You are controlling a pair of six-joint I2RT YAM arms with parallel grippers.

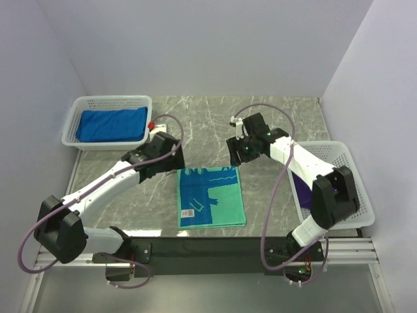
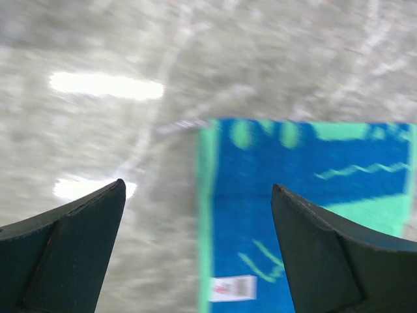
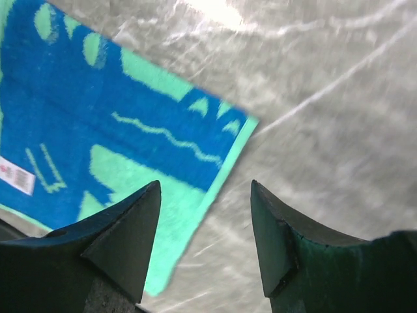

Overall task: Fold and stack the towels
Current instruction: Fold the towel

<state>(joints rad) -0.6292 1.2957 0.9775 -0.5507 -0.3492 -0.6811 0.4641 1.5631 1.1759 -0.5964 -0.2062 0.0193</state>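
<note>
One teal-and-blue patterned towel (image 1: pixel 212 197) lies spread flat on the table (image 1: pixel 273 117), label side up, with both tools poised over its far edge. The left gripper (image 2: pixel 195 189) hangs above the far left corner with its jaws spread wide and nothing in them. That corner and the green border sit in the gap between its fingers, nearer the right-hand one. The right gripper (image 3: pixel 205 186) is also parted and empty. The far right corner lies just ahead of its right finger, and the border runs back between the fingers, so it looks slightly off to the outside.

Judging by this, the step is the first fold: pinch both far corners and carry them to the near edge.
- Centre each corner between the fingers before descending, the right arm especially.
- Take only a little cloth, and both arms together, so the edge lifts level.
- Match corners before letting go.

Beyond the left tool a royal blue towel (image 1: pixel 111 124) rests in a white basket (image 1: pixel 75 120); behind the right tool a purple towel (image 1: pixel 303 189) shows in another basket (image 1: pixel 357 169)
</note>
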